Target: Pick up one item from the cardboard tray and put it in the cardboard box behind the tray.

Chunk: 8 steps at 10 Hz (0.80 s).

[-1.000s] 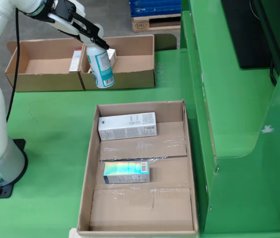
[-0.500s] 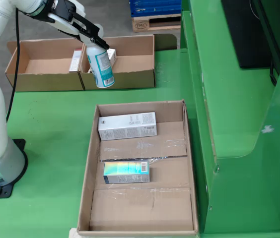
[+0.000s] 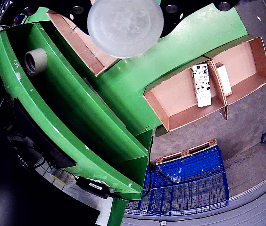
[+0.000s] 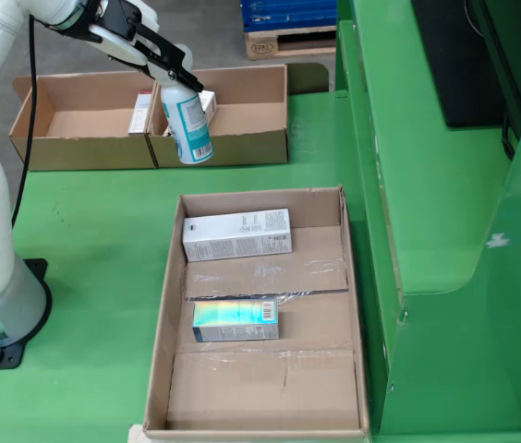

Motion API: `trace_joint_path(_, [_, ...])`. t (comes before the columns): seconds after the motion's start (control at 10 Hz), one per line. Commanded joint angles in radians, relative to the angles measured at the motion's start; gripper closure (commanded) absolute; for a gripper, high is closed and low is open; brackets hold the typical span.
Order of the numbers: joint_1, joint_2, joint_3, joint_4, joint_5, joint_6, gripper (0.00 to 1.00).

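Observation:
In the fixed view from above, my gripper (image 4: 175,81) is shut on the neck of a white and teal bottle (image 4: 188,125). The bottle hangs tilted in the air over the front wall of the right-hand cardboard box (image 4: 247,138), close to where it meets the left-hand box (image 4: 76,148). The cardboard tray (image 4: 163,305) lies nearer the camera and holds a silver-white carton (image 4: 237,234) and a shiny teal carton (image 4: 235,320). In the view that rides on the gripper, the bottle's round cap (image 3: 125,26) fills the top, and the boxes (image 3: 180,96) lie to the right.
Each back box holds a small carton: one (image 4: 140,113) in the left box, another (image 4: 209,101) in the right. A tall green machine housing (image 4: 427,185) borders the tray on the right. A tape roll (image 3: 35,61) rests on it. A blue pallet cage (image 3: 189,183) stands behind the boxes.

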Motion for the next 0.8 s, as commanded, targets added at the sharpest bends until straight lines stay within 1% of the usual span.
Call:
trace_joint_path(0.0, [0.006,0.031,0.021,0.012,-0.007,-0.007,1.0])
trace_joint_path(0.1, [0.054,-0.13,0.021,0.335,-0.067,-0.039,1.0])
trace_joint_path(0.2, [0.067,-0.185,0.021,0.456,-0.088,-0.056,1.0])
trace_joint_path(0.3, [0.067,-0.185,0.021,0.456,-0.088,-0.056,1.0])
trace_joint_path(0.4, [0.082,-0.243,0.021,0.588,-0.117,-0.085,1.0])
trace_joint_path(0.5, [0.098,-0.279,0.021,0.685,-0.158,-0.108,1.0])
trace_joint_path(0.6, [0.125,-0.277,0.021,0.701,-0.177,-0.111,1.0])
trace_joint_path(0.7, [0.138,-0.305,0.021,0.781,-0.225,-0.139,1.0])
